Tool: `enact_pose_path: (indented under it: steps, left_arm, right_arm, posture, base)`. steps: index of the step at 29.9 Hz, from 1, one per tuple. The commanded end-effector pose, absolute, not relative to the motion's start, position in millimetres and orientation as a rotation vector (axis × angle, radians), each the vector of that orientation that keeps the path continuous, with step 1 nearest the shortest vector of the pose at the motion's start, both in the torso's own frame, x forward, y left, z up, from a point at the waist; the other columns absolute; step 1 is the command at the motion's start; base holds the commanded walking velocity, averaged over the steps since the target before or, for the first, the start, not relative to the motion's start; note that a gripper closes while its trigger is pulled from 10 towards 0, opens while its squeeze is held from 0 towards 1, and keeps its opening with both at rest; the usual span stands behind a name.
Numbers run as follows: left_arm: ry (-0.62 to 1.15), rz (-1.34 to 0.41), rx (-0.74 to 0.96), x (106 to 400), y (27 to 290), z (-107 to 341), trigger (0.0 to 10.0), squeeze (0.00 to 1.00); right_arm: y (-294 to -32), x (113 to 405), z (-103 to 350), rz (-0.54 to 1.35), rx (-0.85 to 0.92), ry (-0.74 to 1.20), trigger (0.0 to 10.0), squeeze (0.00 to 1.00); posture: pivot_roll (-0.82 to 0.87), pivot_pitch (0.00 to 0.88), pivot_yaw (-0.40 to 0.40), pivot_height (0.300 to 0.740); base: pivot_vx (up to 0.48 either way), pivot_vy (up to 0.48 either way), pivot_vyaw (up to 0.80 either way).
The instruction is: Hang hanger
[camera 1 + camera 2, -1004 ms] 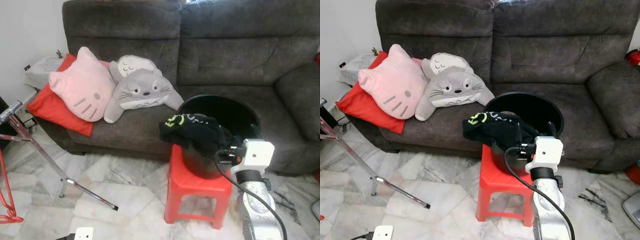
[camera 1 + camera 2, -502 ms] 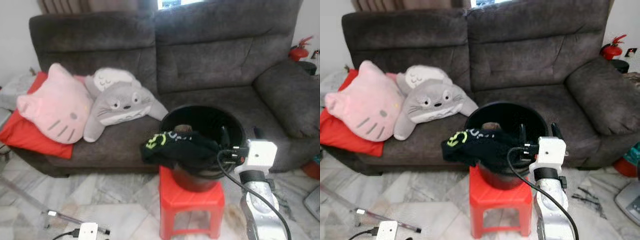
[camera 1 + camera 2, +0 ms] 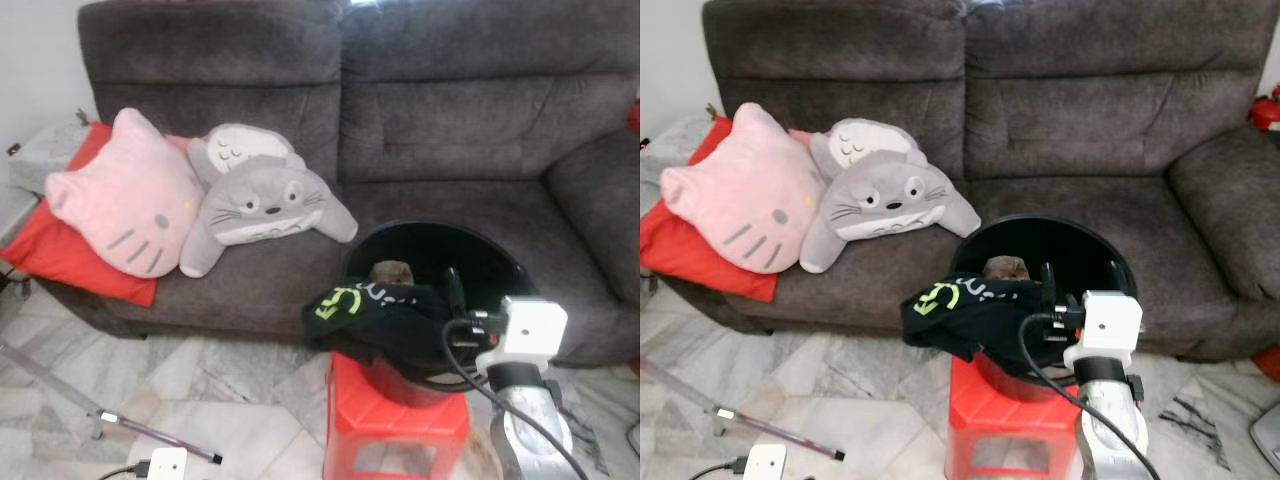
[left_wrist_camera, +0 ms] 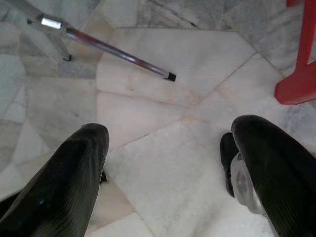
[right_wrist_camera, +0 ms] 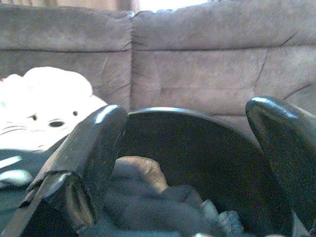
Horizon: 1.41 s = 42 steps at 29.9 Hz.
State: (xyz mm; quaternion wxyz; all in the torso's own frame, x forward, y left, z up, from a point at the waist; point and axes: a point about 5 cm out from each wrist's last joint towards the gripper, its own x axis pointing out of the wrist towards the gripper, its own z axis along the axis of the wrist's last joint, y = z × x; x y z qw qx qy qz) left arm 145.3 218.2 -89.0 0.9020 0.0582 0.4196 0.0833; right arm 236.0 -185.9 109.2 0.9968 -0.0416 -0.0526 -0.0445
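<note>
The robot is looking down at a black bucket (image 3: 435, 290) that is sitting on a red stool (image 3: 395, 425) just in front of the sofa (image 3: 400, 120). Since a moment ago the view has been swinging back left, and the bucket is sitting nearer the bottom of the picture now. The right gripper (image 5: 197, 163) is hovering at the bucket's near rim with its fingers wide apart, holding nothing. A black shirt (image 3: 375, 315) is hanging over that rim (more clothes are lying inside). The left gripper (image 4: 168, 168) is hanging low beside the stool, fingers apart, over the floor (image 4: 163, 94). No hanger is showing, so the hanging probably has not started.
</note>
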Motion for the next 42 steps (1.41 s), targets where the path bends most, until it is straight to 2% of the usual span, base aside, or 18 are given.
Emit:
enact_pose_path:
  steps: [1, 4, 12, 24, 39, 42]
  left_arm:
    - [0.884, 0.176, 0.141, 142.2, 222.1, -89.8, 10.0, 0.00]
    - [0.905, 0.173, 0.146, 136.6, 223.7, -91.7, 10.0, 0.00]
    - [0.912, 0.177, 0.152, 134.2, 228.4, -91.6, 10.0, 0.00]
    - [0.916, 0.181, 0.164, 136.3, 233.4, -90.1, 10.0, 0.00]
    - [0.928, 0.176, 0.164, 136.9, 229.0, -91.5, 10.0, 0.00]
    - [0.937, 0.190, 0.161, 133.2, 235.9, -91.2, 10.0, 0.00]
  right_arm:
    - [-186.5, 234.6, 115.6, -0.092, -0.077, -0.121, 10.0, 0.00]
    - [-210.3, 211.4, 106.4, -0.121, -0.007, -0.022, 10.0, 0.00]
    - [-229.1, 207.0, 89.2, -0.316, 0.196, 0.058, 10.0, 0.00]
    - [-197.2, 205.2, 55.2, -0.054, 0.272, 0.255, 10.0, 0.00]
    - [-196.5, 203.3, 53.8, -0.020, 0.262, 0.263, 10.0, 0.00]
    - [-189.6, 211.0, 60.8, 0.055, 0.275, 0.230, 10.0, 0.00]
  posture:
    - [-0.23, 0.000, 0.079, 0.740]
    - [-0.25, 0.000, 0.084, 0.740]
    - [-0.24, 0.000, 0.083, 0.740]
    - [-0.24, 0.000, 0.089, 0.740]
    - [-0.24, 0.000, 0.091, 0.740]
    - [-0.24, 0.000, 0.085, 0.740]
  base:
    - [0.000, 0.000, 0.00]
    - [0.000, 0.000, 0.00]
    - [0.000, 0.000, 0.00]
    - [0.000, 0.000, 0.00]
    - [0.000, 0.000, 0.00]
    - [0.000, 0.000, 0.00]
